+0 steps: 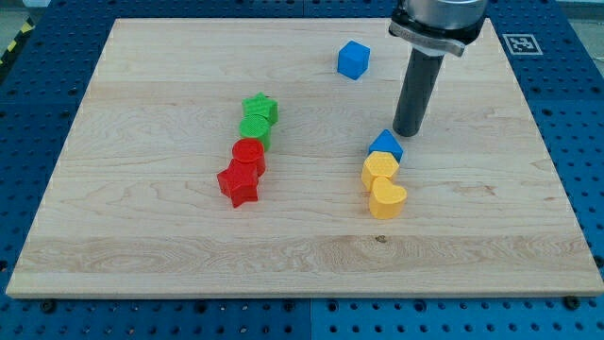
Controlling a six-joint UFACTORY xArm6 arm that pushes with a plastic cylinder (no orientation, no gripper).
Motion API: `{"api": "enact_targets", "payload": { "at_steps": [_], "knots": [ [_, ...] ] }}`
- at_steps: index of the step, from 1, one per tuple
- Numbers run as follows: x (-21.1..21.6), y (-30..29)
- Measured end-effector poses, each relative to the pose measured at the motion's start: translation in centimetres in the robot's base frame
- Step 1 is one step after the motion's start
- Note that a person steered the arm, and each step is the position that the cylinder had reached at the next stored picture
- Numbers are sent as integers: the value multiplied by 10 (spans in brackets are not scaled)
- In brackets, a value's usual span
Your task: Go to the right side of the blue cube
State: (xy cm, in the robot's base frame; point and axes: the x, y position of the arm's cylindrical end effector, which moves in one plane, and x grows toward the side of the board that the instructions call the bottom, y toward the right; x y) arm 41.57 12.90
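The blue cube [353, 59] sits near the view's top, right of centre, on the wooden board [142, 227]. My tip [407, 133] rests on the board below and to the right of the cube, a clear gap away from it. The tip is just above and right of a second blue block [385, 144], a small wedge-like shape, close to it or touching it; I cannot tell which.
Under the second blue block lie a yellow hexagonal block [379, 169] and a yellow heart [386, 199]. At centre left stand a green star [260, 109], a green cylinder [254, 130], a red cylinder [248, 154] and a red star [239, 183].
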Motion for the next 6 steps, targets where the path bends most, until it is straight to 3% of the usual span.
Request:
{"api": "enact_targets", "payload": {
  "at_steps": [3, 6],
  "knots": [
    [-18, 3],
    [-126, 3]
  ]
}}
